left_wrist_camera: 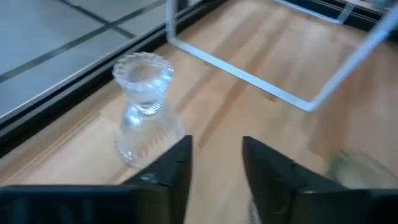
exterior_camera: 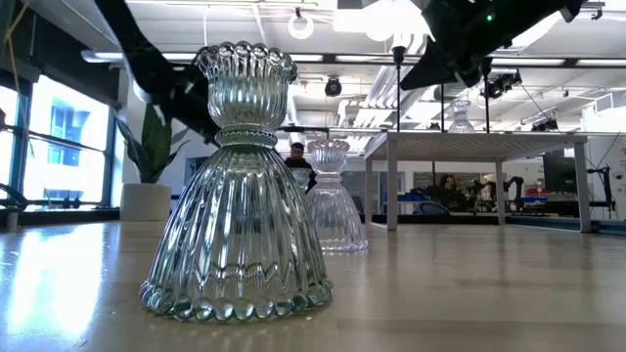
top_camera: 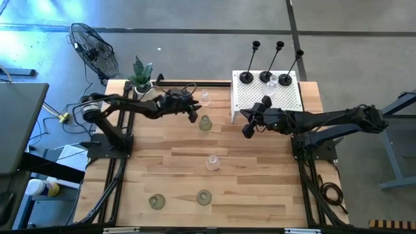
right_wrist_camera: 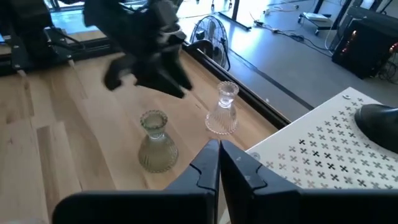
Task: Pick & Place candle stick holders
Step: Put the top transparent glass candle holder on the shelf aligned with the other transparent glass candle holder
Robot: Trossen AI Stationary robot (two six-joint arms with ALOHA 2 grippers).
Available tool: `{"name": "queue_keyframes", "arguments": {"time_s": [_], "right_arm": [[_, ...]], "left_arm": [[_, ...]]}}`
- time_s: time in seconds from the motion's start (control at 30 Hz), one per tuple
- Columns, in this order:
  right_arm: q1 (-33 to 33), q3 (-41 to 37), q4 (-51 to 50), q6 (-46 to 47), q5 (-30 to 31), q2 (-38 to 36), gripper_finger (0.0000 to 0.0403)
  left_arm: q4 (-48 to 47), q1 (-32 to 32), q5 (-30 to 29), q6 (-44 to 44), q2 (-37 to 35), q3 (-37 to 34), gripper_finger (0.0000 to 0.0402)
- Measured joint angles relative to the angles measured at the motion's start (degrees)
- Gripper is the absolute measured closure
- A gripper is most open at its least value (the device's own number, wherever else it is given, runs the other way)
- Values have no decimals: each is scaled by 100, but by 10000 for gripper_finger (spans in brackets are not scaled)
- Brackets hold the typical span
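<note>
We are seeing three black holders (top_camera: 264, 76) and one clear glass holder (top_camera: 285, 80) standing on the white perforated box (top_camera: 266, 97); five glass ones are waiting on the table (top_camera: 260, 182) (our judgement: nearly halfway). The left gripper (top_camera: 193, 116) is parted and empty near a clear holder (top_camera: 205, 98); the right gripper (top_camera: 247, 132) is clenched, empty.

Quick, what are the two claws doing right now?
Left gripper: open, holding nothing, near a clear glass holder.
Right gripper: shut, empty.

The high view looks straight down on the whole table (top_camera: 260, 195); the low view sits at tabletop level; both wrist views (close in) share one clear holder (left_wrist_camera: 144, 106).
</note>
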Motion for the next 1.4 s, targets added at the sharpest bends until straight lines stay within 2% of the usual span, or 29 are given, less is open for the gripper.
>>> {"name": "queue_keyframes", "arguments": {"time_s": [0.2,0.37,0.47,0.63,0.87,1.07,1.2,1.4], "right_arm": [[0,0,123,-274,-192,0,400],[0,0,218,-446,-289,0,402],[0,0,220,-482,-311,0,401],[0,0,223,-540,-374,0,401],[-2,0,224,-626,-452,0,401],[-2,0,241,-687,-431,0,402],[-2,0,272,-689,-429,0,402],[-2,0,270,-688,-431,0,401]], "left_arm": [[-17,1,-294,-17,400,569,169],[-343,1,-542,247,632,960,131],[-606,84,-766,293,708,1187,125],[-1093,288,-785,296,734,1531,124],[-1653,429,-447,541,741,1939,124],[-1903,458,-231,726,1027,2157,124],[-2002,456,-615,774,1194,2361,124],[-2041,447,-830,853,1217,2439,124]]}}
